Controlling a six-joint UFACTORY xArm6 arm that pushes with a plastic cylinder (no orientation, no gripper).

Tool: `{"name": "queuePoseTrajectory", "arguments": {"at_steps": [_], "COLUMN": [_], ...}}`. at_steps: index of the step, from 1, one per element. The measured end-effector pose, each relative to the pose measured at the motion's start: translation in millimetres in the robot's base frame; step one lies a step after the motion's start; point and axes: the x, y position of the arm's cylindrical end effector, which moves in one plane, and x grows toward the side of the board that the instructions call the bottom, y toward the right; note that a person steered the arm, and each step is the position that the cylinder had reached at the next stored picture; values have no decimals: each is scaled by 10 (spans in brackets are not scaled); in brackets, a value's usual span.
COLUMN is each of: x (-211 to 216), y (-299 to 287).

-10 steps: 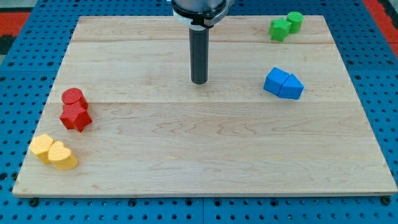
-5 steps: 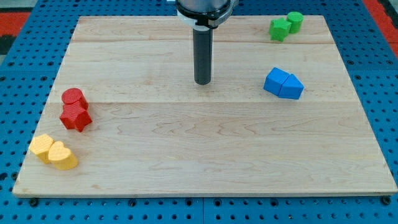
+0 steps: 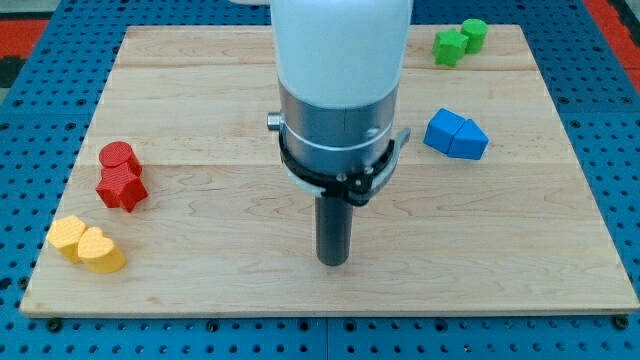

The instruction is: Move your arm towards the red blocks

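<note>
Pale wood makes the board (image 3: 200,290), which lies on a blue plate with many small holes (image 3: 30,120). The arm (image 3: 340,60) comes down from the view's top, white above and grey metal below, and it ends in a straight dark rod. There are no jaws on this tool, so it cannot be open or closed; it is only a rod, and it holds nothing. My tip (image 3: 333,262) stands on bare wood in the lower middle of the board and touches no block.

The two red blocks sit near the board's left edge, well apart from my tip, to the view's left and a little higher. The red cylinder (image 3: 117,157) is the upper one and the red star-shaped block (image 3: 123,188) is just below it; they touch each other.

Below them, near the lower left corner, are two yellow blocks pressed together: a yellow block (image 3: 68,235) with a shape I cannot read well, and a yellow heart-shaped block (image 3: 101,251) beside it.

On the view's right, a blue cube (image 3: 443,131) and a blue wedge-like block (image 3: 469,139) touch side by side. In the upper right corner a green star-like block (image 3: 450,46) touches a green cylinder (image 3: 474,34). All these are far from my tip.
</note>
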Motion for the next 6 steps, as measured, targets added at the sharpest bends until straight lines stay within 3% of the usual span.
{"name": "queuePoseTrajectory", "arguments": {"at_steps": [3, 4, 6], "x": [72, 263, -546], "y": [-61, -507, -898]}}
